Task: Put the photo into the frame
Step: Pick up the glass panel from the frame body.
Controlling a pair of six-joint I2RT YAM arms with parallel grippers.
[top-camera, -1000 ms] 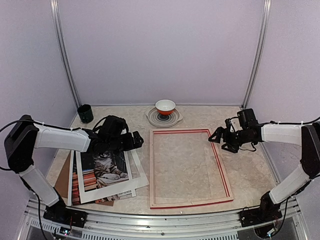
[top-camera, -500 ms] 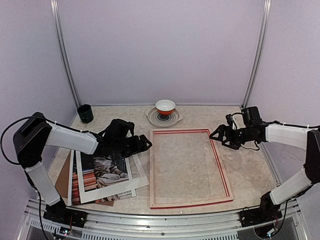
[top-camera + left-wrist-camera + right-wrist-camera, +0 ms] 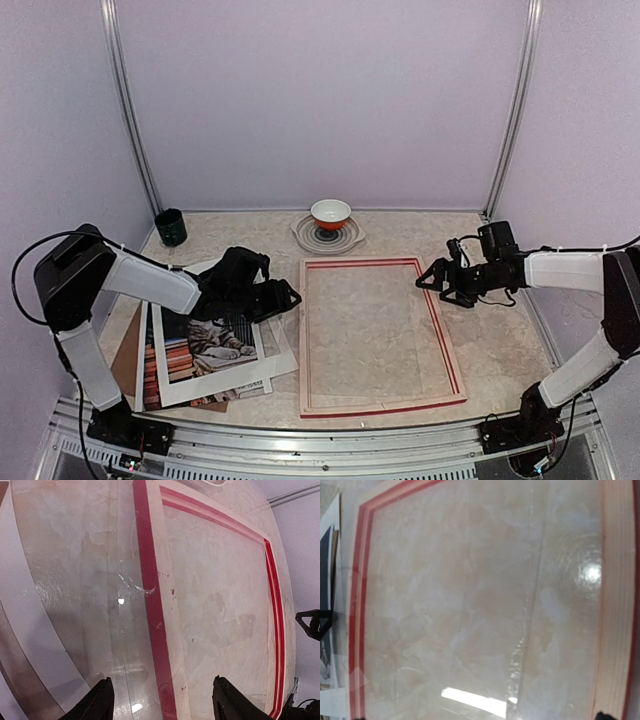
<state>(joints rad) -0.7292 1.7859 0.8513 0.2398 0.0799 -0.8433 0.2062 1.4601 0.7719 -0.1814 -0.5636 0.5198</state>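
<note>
The frame (image 3: 441,330) lies flat in the middle of the table, back side up, with red and pale wood rails and a clear pane. The photo (image 3: 205,340), a tabby cat with reddish books, lies on a stack to its left. My left gripper (image 3: 290,297) is open and empty, low over the stack's far right corner. In the left wrist view its fingers (image 3: 102,702) straddle the frame's left rail (image 3: 152,605). My right gripper (image 3: 432,280) is open and empty at the frame's far right corner. The right wrist view looks across the pane, with the pale rail (image 3: 615,605) at the right.
A white mat (image 3: 278,352) lies on the photo, and a brown backing board (image 3: 124,352) lies under it. An orange bowl (image 3: 331,212) sits on a plate (image 3: 303,236) at the back. A dark cup (image 3: 171,227) stands at the back left. Metal posts stand at both back corners.
My left gripper has moved right and down to the frame's left rail. My right gripper rose slightly, then came back down toward the frame's far right corner.
</note>
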